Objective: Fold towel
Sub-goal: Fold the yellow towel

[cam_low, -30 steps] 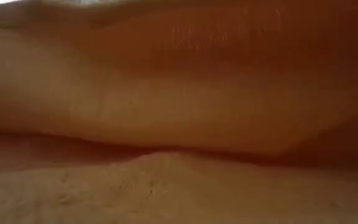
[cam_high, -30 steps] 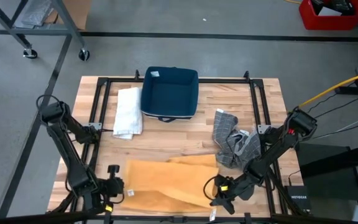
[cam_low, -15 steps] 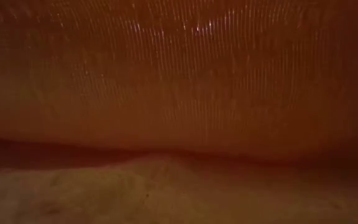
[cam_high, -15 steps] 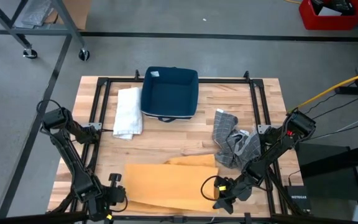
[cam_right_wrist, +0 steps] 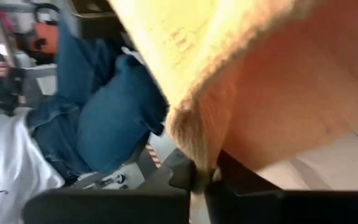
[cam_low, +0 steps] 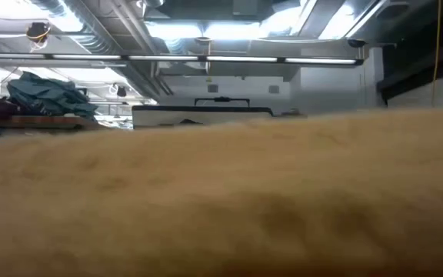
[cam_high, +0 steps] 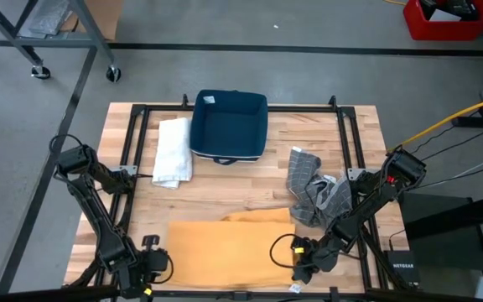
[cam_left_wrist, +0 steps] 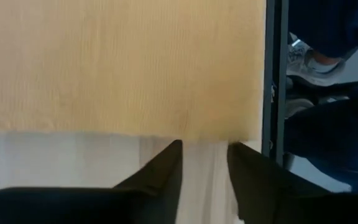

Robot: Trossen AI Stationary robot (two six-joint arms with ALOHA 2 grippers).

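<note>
Fingers (cam_left_wrist: pixel 166 171) of the left gripper (cam_left_wrist: pixel 204 163) stand released beside the flat mustard-yellow cloth towel (cam_high: pixel 225 250); the right gripper (cam_right_wrist: pixel 204 177) stands clenched on its edge near the counter's (cam_high: pixel 250 180) front.

Two dark jointed arms with black cables and yellow markings.

This is a lab or workshop. A wooden table (cam_high: pixel 250 189) in a black metal frame stands on bare grey concrete floor (cam_high: pixel 225 71). Overhead run exposed ducts (cam_low: pixel 75 19) and strip lights (cam_low: pixel 229 58); a wheeled rack (cam_high: pixel 53 38) stands nearby.
</note>
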